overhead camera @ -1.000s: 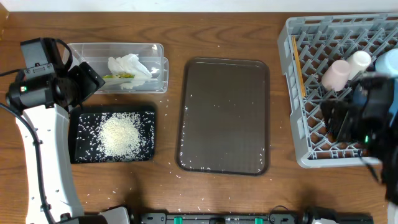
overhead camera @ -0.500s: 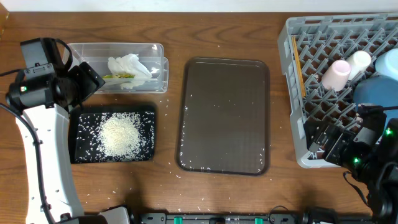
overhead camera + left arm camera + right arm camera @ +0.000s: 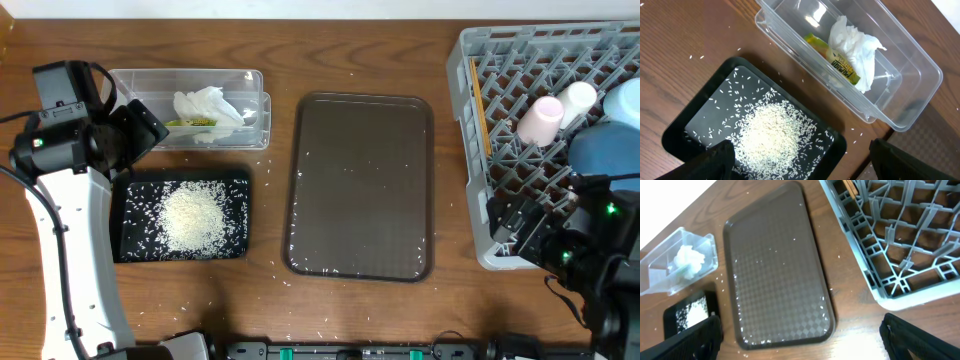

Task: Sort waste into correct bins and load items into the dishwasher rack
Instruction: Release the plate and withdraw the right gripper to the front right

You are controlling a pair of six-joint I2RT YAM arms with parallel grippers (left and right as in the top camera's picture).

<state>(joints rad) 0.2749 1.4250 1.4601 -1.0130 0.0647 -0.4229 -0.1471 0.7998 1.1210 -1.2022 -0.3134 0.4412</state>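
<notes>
rack: grey crate point(image 3: 510, 90) at the table's right end
in rack: pink cup point(image 3: 540, 118) and white cup point(image 3: 578, 100) side by side, light-blue bowl point(image 3: 625, 100) just right of them, dark-blue dish point(image 3: 605, 150) on their robot side; chopsticks point(image 3: 480, 108) lie along the left wall
tub: clear tub point(image 3: 255, 105) at far left, holding tissue point(image 3: 205, 105) and yellow-green wrapper point(image 3: 190, 124), the two touching
black tray: black tray point(image 3: 130, 215) just beside the tub, on its robot side – rice point(image 3: 192, 217) heaped mid-tray, loose grains around it
brown tray: brown tray point(image 3: 360, 185) between tub and rack, a few stray grains on it
left gripper: left gripper point(image 3: 800, 150) has its fingers spread wide with nothing between, over the rice
right gripper: right gripper point(image 3: 800, 325) is spread wide too – holding nothing, by the rack's near left corner
</notes>
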